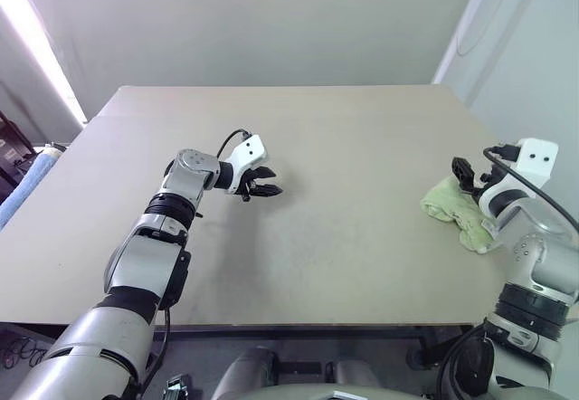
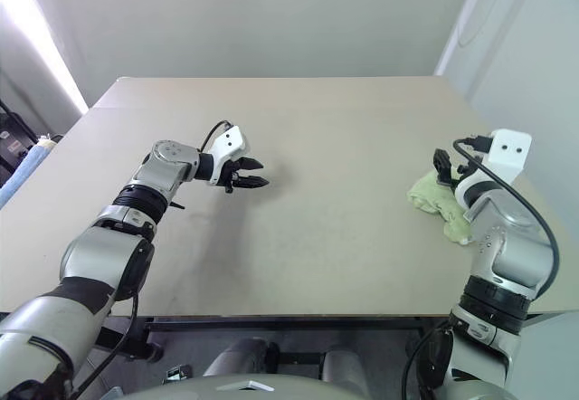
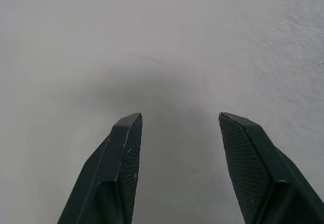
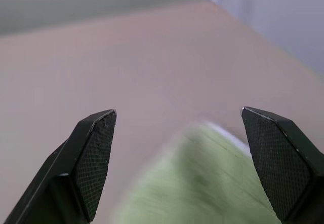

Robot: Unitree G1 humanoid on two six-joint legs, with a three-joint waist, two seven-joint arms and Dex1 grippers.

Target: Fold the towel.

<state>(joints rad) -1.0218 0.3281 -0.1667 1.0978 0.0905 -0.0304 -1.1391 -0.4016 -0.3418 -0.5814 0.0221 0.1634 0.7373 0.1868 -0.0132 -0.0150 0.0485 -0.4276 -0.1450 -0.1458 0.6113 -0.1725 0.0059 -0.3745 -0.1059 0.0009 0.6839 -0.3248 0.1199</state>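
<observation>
I see a plain beige desk (image 1: 344, 237); the crumpled green towel (image 1: 452, 208) lies on it near its right edge.

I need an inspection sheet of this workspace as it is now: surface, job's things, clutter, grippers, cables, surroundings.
Surface: beige table, mostly bare.
Job's things: light green towel, crumpled near the table's right edge, not folded.
Clutter: nothing seen on the table.
Grippers: left gripper open over bare table; right gripper open over the towel, holding nothing.
Cables: black cable at the left wrist.
Surroundings: blue cloth roll beyond the table's left edge; pale walls.
</observation>
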